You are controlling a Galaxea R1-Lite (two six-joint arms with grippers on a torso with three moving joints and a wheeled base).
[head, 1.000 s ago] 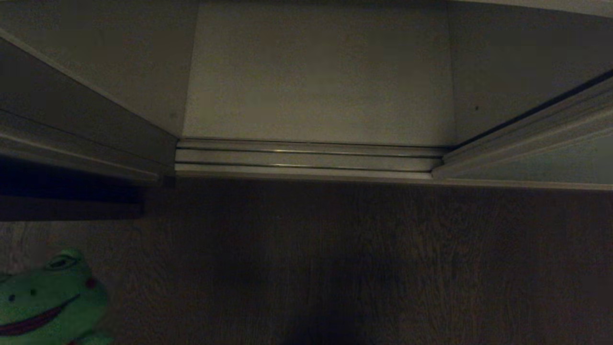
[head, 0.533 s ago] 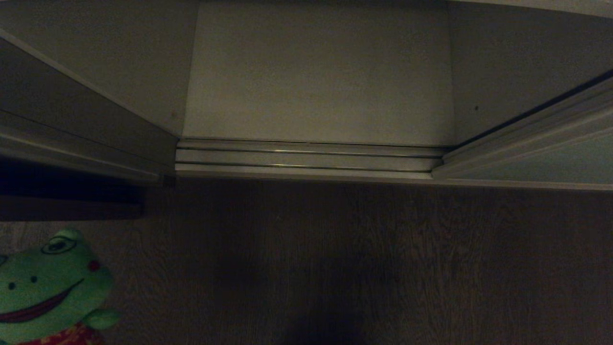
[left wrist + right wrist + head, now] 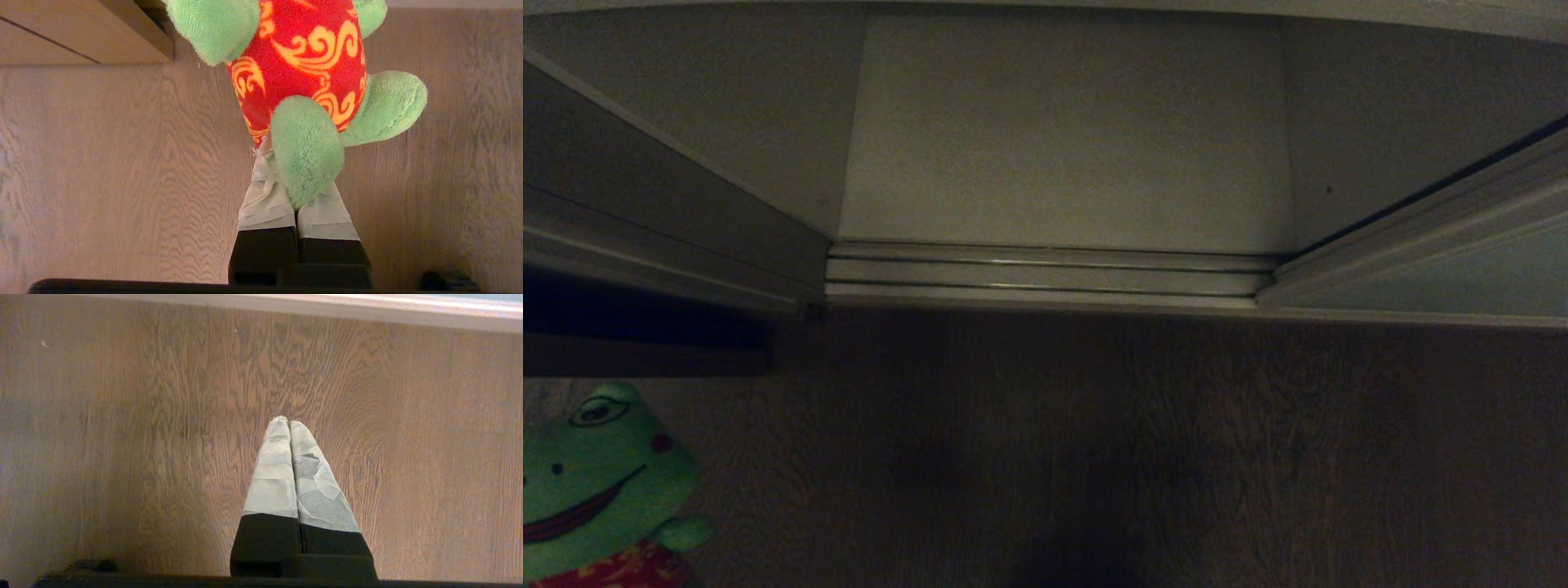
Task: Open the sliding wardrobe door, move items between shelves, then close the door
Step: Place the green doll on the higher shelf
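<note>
A green plush frog in red shorts with a yellow pattern [image 3: 302, 53] is one of the items; my left gripper [image 3: 286, 171] is shut on its lower end, over the wood floor. One green leg hides the fingertips. In the head view the frog [image 3: 596, 482] shows at the lower left, and the gripper itself is out of that view. The sliding wardrobe door [image 3: 1462, 282] stands pushed to the right, leaving the compartment open. Its white bottom board [image 3: 1062, 139] is bare, and a shelf edge [image 3: 1421, 15] runs along the top. My right gripper [image 3: 288, 421] is shut and empty above the floor.
Metal door tracks [image 3: 1045, 273] run across the wardrobe's threshold. A dark wooden frame [image 3: 645, 335] juts out at the left, also seen as a wood block [image 3: 81, 32] near the frog. Wood floor [image 3: 1143, 457] lies in front of the wardrobe.
The frog has risen further into the head view at the lower left, so its red shorts now show. The right arm has not moved.
</note>
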